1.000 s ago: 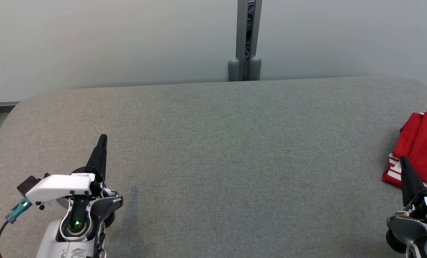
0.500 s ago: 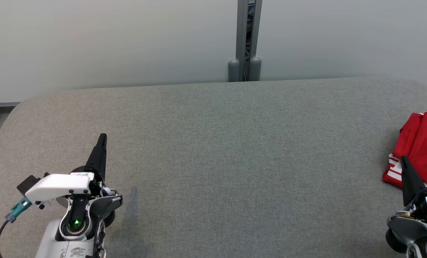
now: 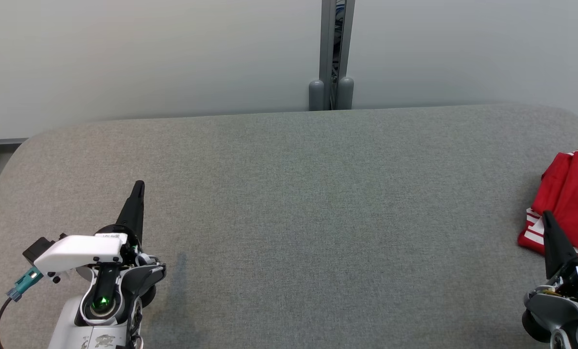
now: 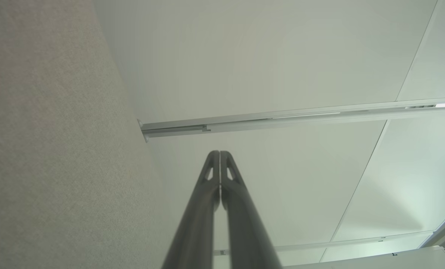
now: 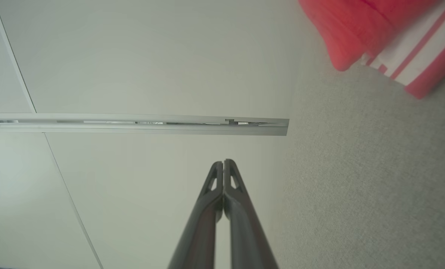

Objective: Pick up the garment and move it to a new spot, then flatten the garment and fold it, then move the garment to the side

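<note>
Left claw (image 3: 138, 187) and right claw (image 3: 546, 216) are both clenched and empty, unmoved over the last second. The red garment (image 3: 574, 191) lies bundled on the desk (image 3: 318, 194), just ahead-right of the right claw and untouched. The sideways placement appears finished.

A grey fabric-covered table (image 3: 289, 194) meets a pale wall (image 3: 148, 53) split by a metal post (image 3: 336, 43).

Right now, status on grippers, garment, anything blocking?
Left gripper shut, empty. Right gripper shut, empty, tip near red garment, not gripping it. Garment bundled at table right edge. Nothing blocking.
</note>
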Available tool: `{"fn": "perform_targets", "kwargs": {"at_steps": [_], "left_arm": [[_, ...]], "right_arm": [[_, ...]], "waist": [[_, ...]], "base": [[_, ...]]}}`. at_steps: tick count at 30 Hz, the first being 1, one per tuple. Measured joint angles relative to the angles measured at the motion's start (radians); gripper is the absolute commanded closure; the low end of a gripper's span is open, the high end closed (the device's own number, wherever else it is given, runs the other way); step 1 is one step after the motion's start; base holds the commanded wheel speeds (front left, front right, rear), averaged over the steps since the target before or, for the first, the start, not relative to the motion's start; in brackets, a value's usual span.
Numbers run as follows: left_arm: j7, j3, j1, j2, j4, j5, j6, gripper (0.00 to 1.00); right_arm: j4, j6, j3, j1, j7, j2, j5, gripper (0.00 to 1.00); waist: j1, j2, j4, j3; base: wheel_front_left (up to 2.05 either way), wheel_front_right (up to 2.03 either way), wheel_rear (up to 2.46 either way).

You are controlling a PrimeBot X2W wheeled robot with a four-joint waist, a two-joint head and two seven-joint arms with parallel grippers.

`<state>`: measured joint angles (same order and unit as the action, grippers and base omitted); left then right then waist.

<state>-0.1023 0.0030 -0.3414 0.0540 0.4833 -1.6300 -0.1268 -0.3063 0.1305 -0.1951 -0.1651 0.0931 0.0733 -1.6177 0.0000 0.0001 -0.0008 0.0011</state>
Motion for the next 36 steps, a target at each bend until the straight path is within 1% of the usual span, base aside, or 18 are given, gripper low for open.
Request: {"fn": "perform_targets", "kwargs": {"at_steps": [36], "left_arm": [[-0.003, 0.006, 0.0, -0.002, 0.0, 0.002, -0.001, 1.0]], "right_arm": [[0.0, 0.0, -0.001, 0.0, 0.0, 0.0, 0.0, 1.0]], "waist": [[0.0, 0.0, 0.0, 0.0]], "base": [[0.0, 0.0, 0.0]]}}
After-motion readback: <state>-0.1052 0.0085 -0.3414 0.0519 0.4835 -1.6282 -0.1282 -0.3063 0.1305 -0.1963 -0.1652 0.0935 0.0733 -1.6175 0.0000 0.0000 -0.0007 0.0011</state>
